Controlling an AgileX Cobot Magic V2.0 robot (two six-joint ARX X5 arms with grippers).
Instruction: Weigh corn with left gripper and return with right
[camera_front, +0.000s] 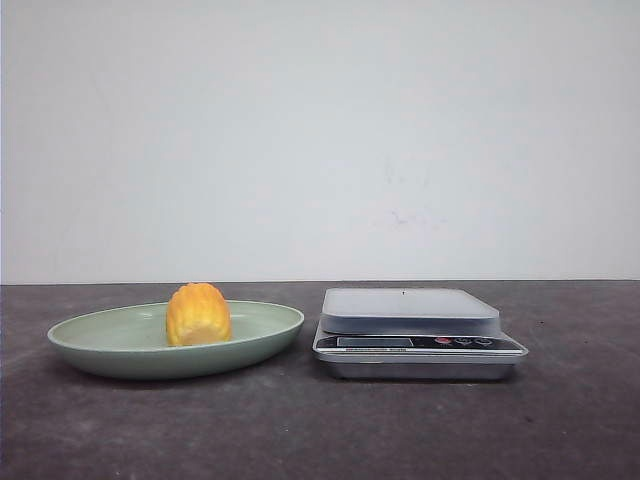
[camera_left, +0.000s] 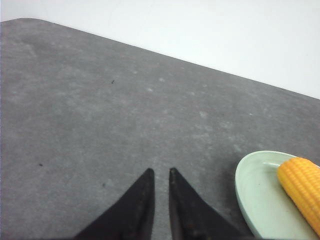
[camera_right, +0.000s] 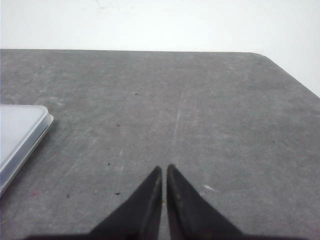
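Dark grey, mottled tabletop (camera_front: 320, 430) fills the foreground of the front view, running back to a plain white wall (camera_front: 320, 130). On it, a pale green oval plate (camera_front: 100, 340) on the left carries the corn (camera_front: 198, 314), a stubby yellow-orange cob standing near the plate's middle. Just beside the plate to the right sits a silver digital kitchen scale (camera_front: 418, 335), its flat platform bare; neither arm shows here.

Left wrist view: the left gripper (camera_left: 160, 172) hangs over bare tabletop, its black fingers (camera_left: 137, 210) nearly together with only a narrow slit between the tips, holding nothing. The plate's rim and one ribbed end of the corn show at the frame's edge, near but apart from the gripper.

Right wrist view: the right gripper (camera_right: 164, 168) has its tips almost touching, empty, above scuffed grey surface. A corner of the scale's platform shows at the edge, well apart.
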